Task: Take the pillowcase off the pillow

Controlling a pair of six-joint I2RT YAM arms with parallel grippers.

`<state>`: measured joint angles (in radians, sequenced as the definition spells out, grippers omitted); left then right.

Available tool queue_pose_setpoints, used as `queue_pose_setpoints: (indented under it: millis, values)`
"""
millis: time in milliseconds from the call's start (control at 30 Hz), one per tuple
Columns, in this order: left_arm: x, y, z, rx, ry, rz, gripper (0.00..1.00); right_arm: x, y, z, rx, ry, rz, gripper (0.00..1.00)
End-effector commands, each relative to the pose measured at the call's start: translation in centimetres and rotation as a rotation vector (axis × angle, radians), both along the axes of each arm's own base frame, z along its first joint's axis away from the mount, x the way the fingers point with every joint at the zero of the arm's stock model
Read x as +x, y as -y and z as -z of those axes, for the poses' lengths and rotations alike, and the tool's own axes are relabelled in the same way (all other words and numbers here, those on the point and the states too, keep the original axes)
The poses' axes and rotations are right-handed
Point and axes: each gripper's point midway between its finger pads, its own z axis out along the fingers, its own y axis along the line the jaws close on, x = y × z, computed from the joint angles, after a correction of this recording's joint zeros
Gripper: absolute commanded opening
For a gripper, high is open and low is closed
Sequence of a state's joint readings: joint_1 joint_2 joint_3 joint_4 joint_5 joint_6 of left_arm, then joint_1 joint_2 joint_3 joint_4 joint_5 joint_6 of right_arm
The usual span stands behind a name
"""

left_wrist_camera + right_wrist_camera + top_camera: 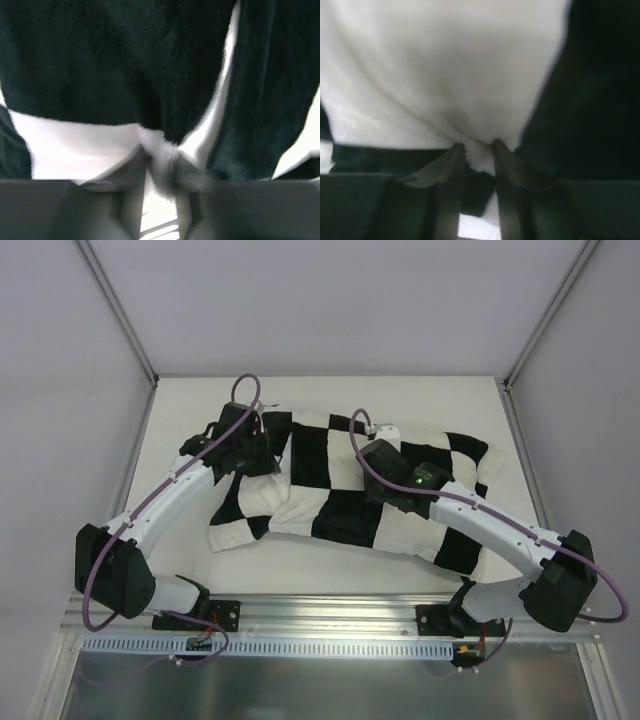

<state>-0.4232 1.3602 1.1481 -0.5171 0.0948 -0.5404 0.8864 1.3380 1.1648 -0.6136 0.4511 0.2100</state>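
1. Cream-white table [400, 395]: we counted one, walled on three sides, with the whole job lying across its middle.
2. Pillowcase [330, 480]: one, black and cream-white checks, spread from the left centre of the table to the right edge. Its right half looked plump and its left end lay flatter and rumpled. We judged the task barely begun, with the cover on and nothing drawn clear.
3. Pillow: we took it for one, but no plain white cushion showed outside the cover in the top view. We judged it to be inside, filling the right and middle part. Getting it out was all left to do.
4. Arms: two. The left arm [170, 495] reached to the cover's upper left corner, and the right arm [500, 530] bent in over its upper middle.
5. Grippers: two, both down on the cloth. The left gripper [159, 156] was nearly closed, pinching a tuft of white fabric at the edge of a black square. The right gripper [478, 146] was likewise drawn in on a gathered fold of white fabric beside a black patch. Whether that fold took in the pillow beneath, we could not tell.
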Motion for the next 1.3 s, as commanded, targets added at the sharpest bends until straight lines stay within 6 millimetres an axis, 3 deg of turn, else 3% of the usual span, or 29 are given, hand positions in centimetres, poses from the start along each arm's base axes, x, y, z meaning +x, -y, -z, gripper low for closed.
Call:
queue_pose_setpoints:
  millis: [0,67,100,200,267,333,367,400,467,533,567,800,900,933,1000,1033,1067,1100,1133,1167,1200,1233,1267]
  values:
    - [-0.2,-1.3,0.0,0.022,0.019,-0.021,0.08,1.4,6.5,2.4,-0.083,-0.021,0.203,0.26]
    - [-0.7,-2.8,-0.8,0.004,0.044,-0.065,0.00,0.5,9.2,3.7,-0.084,-0.043,0.248,0.11]
    - [-1.4,-3.5,0.1,0.010,0.027,-0.079,0.00,0.7,10.9,3.8,-0.081,-0.045,0.296,0.02]
    - [-2.6,-4.4,0.5,-0.011,0.027,-0.103,0.00,0.2,11.1,2.8,-0.017,-0.020,0.283,0.01]
    - [-3.3,-4.1,0.5,-0.038,0.016,-0.094,0.00,0.2,9.1,0.9,0.082,-0.006,0.226,0.01]
    - [-4.0,-3.5,0.8,-0.070,-0.009,-0.077,0.00,-0.2,6.7,-1.0,0.108,0.032,0.163,0.26]
    - [-4.3,-3.4,0.6,-0.086,-0.011,-0.080,0.00,-0.1,5.4,-2.9,0.125,0.067,0.135,0.45]
    - [-4.8,-3.5,1.2,-0.087,-0.025,-0.080,0.00,-0.8,3.6,-4.0,0.122,0.094,0.081,0.73]
    - [-5.4,-3.6,1.2,-0.098,-0.019,-0.081,0.00,-0.8,1.1,-6.8,0.166,0.138,0.031,0.86]
    - [-6.1,-3.8,2.0,-0.095,-0.035,-0.091,0.00,-1.3,-1.8,-7.4,0.160,0.147,-0.041,0.88]
    - [-6.4,-4.0,2.3,-0.099,-0.040,-0.098,0.00,-1.6,-3.7,-9.0,0.192,0.171,-0.081,0.89]
    - [-6.7,-3.9,2.8,-0.103,-0.059,-0.102,0.00,-1.1,-13.6,-6.7,0.120,0.109,-0.227,0.91]
    - [-6.6,-3.8,2.6,-0.107,-0.060,-0.098,0.00,-1.2,-16.0,-5.6,0.113,0.087,-0.266,0.91]
    - [-6.6,-3.8,2.7,-0.107,-0.063,-0.100,0.00,-0.8,-17.0,-4.3,0.090,0.068,-0.270,0.91]
    - [-6.6,-3.7,2.7,-0.108,-0.064,-0.099,0.00,-0.3,-17.4,-3.2,0.051,0.053,-0.256,0.88]
    - [-6.6,-3.8,2.6,-0.108,-0.058,-0.098,0.00,0.0,-17.3,-1.4,0.002,0.034,-0.241,0.84]
    - [-6.7,-3.8,2.7,-0.105,-0.060,-0.096,0.00,0.5,-16.8,-0.8,-0.007,0.027,-0.204,0.62]
    - [-6.6,-4.0,2.7,-0.099,-0.054,-0.100,0.00,0.7,-16.4,-0.2,-0.012,0.011,-0.183,0.47]
    - [-6.7,-4.1,2.6,-0.095,-0.044,-0.098,0.00,0.5,-15.4,0.6,-0.014,-0.009,-0.162,0.18]
    - [-6.7,-4.3,2.6,-0.087,-0.037,-0.103,0.00,1.0,-14.5,0.9,0.009,-0.023,-0.123,0.06]
    - [-6.6,-4.4,2.6,-0.085,-0.034,-0.107,0.00,1.3,-14.0,0.7,0.035,-0.016,-0.101,0.01]
    - [-6.6,-4.5,2.5,-0.084,-0.028,-0.103,0.00,1.0,-12.4,2.2,0.011,-0.034,-0.082,0.01]
    - [-6.5,-4.6,2.4,-0.083,-0.025,-0.104,0.00,1.7,-10.7,0.8,0.038,0.002,-0.038,0.01]
